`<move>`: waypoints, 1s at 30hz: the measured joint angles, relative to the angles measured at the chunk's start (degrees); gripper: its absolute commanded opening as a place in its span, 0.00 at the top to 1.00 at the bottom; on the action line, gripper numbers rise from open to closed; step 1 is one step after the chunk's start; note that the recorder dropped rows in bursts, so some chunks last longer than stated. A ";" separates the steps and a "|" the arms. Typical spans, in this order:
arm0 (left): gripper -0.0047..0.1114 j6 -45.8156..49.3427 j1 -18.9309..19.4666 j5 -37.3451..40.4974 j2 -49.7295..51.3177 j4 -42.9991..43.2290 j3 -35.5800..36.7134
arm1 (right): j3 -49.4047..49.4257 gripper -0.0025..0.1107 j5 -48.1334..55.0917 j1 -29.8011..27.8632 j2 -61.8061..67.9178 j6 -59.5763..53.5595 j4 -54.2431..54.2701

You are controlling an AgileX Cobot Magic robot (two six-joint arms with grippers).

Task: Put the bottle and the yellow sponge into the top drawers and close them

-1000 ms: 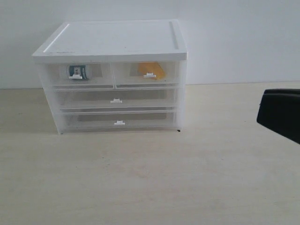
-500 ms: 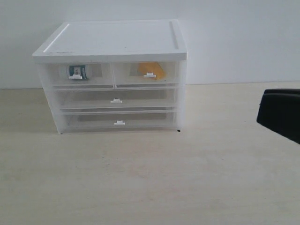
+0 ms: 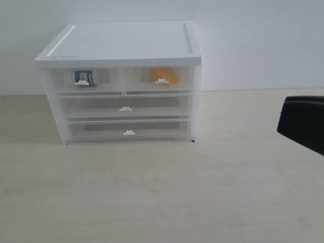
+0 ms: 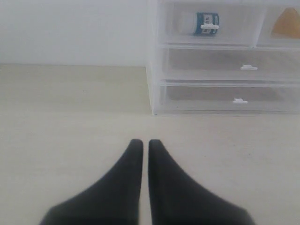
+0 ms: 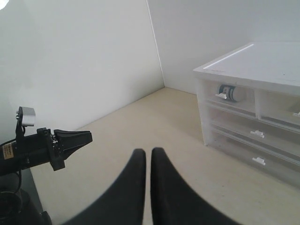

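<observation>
The bottle [image 3: 84, 77] lies on its side inside the left top drawer [image 3: 109, 80] of the white-topped chest [image 3: 126, 43], just behind the drawer's white tab handle. The yellow sponge [image 3: 164, 75] sits inside the right top drawer [image 3: 134, 80], behind its own tab. Both drawer fronts look flush with the chest's face and in line with the two full-width drawers [image 3: 152, 107] below, so I judge them pushed fully home. Each thing has its own compartment on either side of the middle wall, as the task asks. By that reading nothing of the task is left to do.

The left hand [image 4: 141, 146] is held nearly level, well above the bare table [image 3: 152, 192], well apart from the chest and out in front of its left corner. Its two fingers are pressed together with nothing between them. The right hand [image 5: 148, 155] is likewise closed on nothing, off toward the chest's other side and facing across the table. Closed fingers standing clear of the drawers fit a resting pose, since no handle is near either hand. A dark block [image 3: 304, 121] at the exterior view's right edge is probably part of the right arm, though too little shows to be sure.
</observation>
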 measured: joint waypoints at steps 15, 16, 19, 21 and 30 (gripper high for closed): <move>0.93 0.00 0.00 0.00 0.00 0.13 0.00 | 0.00 0.98 2.43 1.17 -0.23 -2.60 0.00; 0.93 0.00 0.00 0.00 0.00 0.13 0.00 | 0.00 0.98 3.27 1.42 -0.63 -2.91 0.00; 0.93 0.00 0.00 0.11 0.00 0.13 0.00 | 0.00 0.98 4.99 1.55 -2.88 -4.44 0.00; 0.93 0.00 0.00 0.11 0.00 0.13 0.00 | 0.58 0.98 5.66 1.55 -5.73 -6.13 0.00; 0.93 0.00 0.00 0.11 0.00 0.13 0.00 | 12.24 0.98 15.68 1.55 -23.17 -9.73 0.10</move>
